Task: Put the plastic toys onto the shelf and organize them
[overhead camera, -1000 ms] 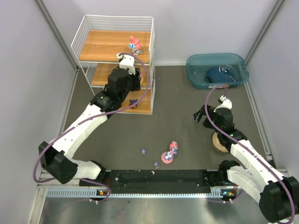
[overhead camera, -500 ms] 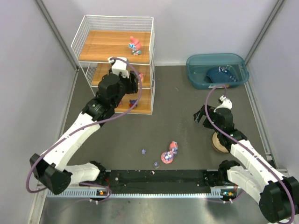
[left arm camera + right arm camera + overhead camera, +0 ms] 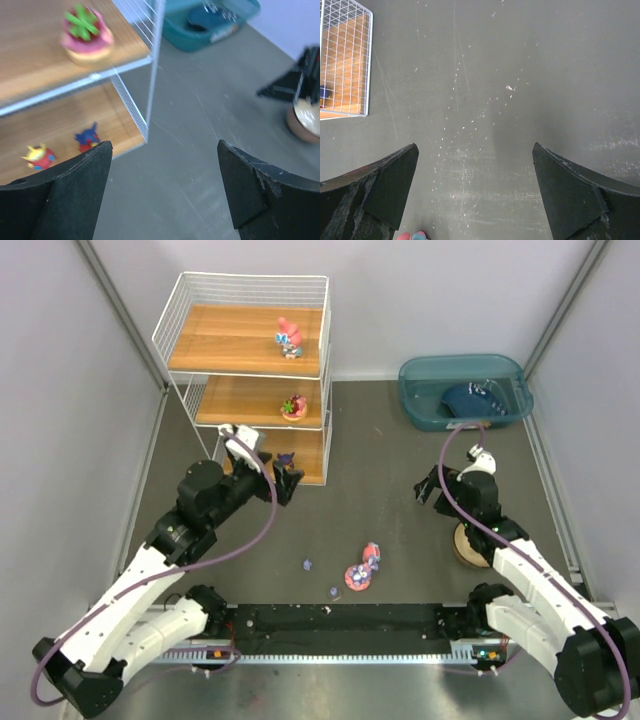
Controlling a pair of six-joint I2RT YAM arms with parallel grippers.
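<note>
The shelf stands at the back left. A pink toy is on its top board. The middle board holds a pink toy with green leaves. On the bottom board are a blue-and-red figure and a yellow-and-red one. My left gripper hangs open and empty just off the shelf's near right corner. On the floor lie a pink-based toy and two purple bits. My right gripper is open and empty over bare floor.
A teal bin at the back right holds a dark blue item. A tan round bowl sits beside my right arm. The grey walls close in on both sides.
My left arm has drawn back from the shelf's middle board toward the near left. Its jaws have opened, and the pink-and-green toy now rests on that board. The right arm is unmoved.
</note>
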